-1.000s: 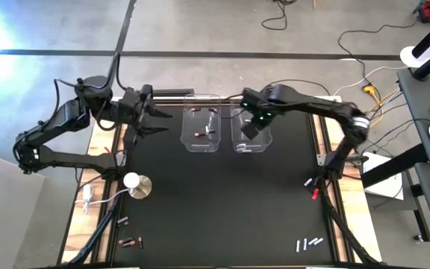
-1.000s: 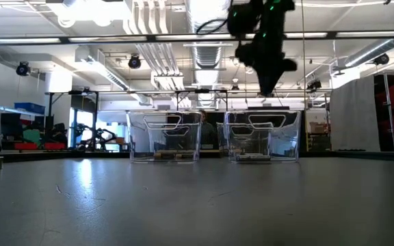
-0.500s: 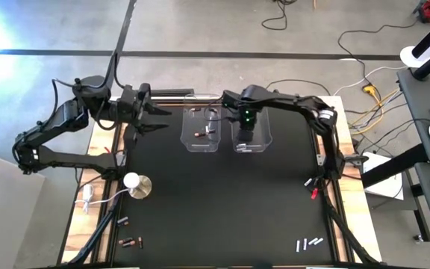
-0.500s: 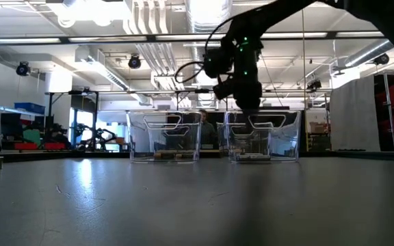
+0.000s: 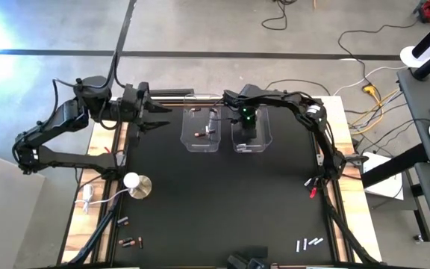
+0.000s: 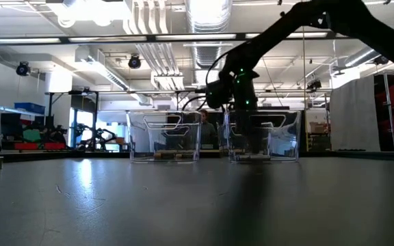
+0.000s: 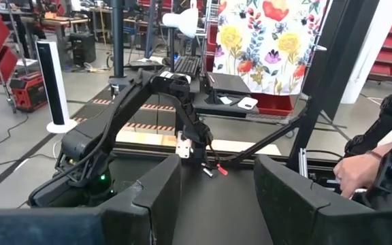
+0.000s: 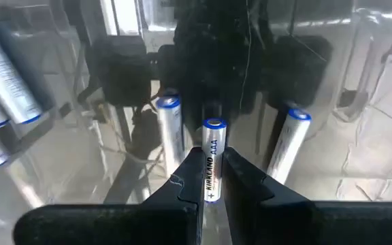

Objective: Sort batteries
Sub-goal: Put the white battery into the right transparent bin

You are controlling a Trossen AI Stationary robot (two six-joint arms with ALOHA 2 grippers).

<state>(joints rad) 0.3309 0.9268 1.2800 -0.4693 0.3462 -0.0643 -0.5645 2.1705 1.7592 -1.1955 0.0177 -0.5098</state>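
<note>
Right wrist view — the right gripper (image 8: 210, 178) pinches a silvery-white battery (image 8: 212, 158) inside the right clear bin (image 5: 264, 133); the left gripper (image 5: 157, 119), spread wide, waits beside the bins.

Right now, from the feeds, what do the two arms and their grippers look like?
Both arms are dark, jointed links with black cables along them. The right arm shows a green indicator light near its wrist. The right gripper has two black, wedge-tipped fingers. The left gripper has broad, matte black fingers. The left arm looks the same build.
</note>
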